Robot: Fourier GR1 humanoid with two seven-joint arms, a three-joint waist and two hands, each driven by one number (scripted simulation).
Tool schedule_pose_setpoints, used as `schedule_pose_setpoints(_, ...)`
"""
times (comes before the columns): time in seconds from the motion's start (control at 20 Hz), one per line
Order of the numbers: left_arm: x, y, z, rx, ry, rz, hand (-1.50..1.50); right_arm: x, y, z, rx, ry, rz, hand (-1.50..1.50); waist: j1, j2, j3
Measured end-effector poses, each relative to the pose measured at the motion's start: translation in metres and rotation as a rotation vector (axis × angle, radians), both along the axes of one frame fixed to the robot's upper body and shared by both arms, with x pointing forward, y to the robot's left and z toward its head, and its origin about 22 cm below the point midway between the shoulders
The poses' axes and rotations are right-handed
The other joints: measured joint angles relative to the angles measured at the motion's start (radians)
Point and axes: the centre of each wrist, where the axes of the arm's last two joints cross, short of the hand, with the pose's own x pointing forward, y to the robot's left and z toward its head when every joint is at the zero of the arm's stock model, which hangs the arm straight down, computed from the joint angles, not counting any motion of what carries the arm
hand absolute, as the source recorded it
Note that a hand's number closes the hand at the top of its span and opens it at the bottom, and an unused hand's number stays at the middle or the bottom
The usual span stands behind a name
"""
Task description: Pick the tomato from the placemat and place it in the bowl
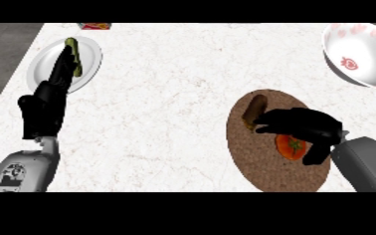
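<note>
1. Right hand [305,124] hovers over the brown round placemat [253,164], fingers curled downward above the tomato [291,148]; whether they touch it cannot be told.
2. The tomato lies on the placemat, partly hidden under that hand, beside a brown oblong item [256,107].
3. The white bowl [351,55] with red markings sits at the bench's [169,104] far right, well apart from the placemat.
4. Left hand [55,87] rests open, fingers straight, over a plate [88,64] holding a green item [72,43].
</note>
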Motion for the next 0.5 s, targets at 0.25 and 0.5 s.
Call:
schedule_pose_setpoints(0.25, -0.004, 0.001, -0.003, 0.003, -0.002, 0.000, 0.00, 0.005, 0.003, -0.008, 0.012, -0.072, 0.060, 1.50, 0.001, -0.005, -0.005)
schedule_pose_setpoints(0.5, -0.005, 0.004, 0.004, 0.002, -0.004, 0.000, 0.00, 0.010, 0.003, -0.011, 0.042, -0.086, 0.069, 1.50, 0.002, -0.005, -0.004)
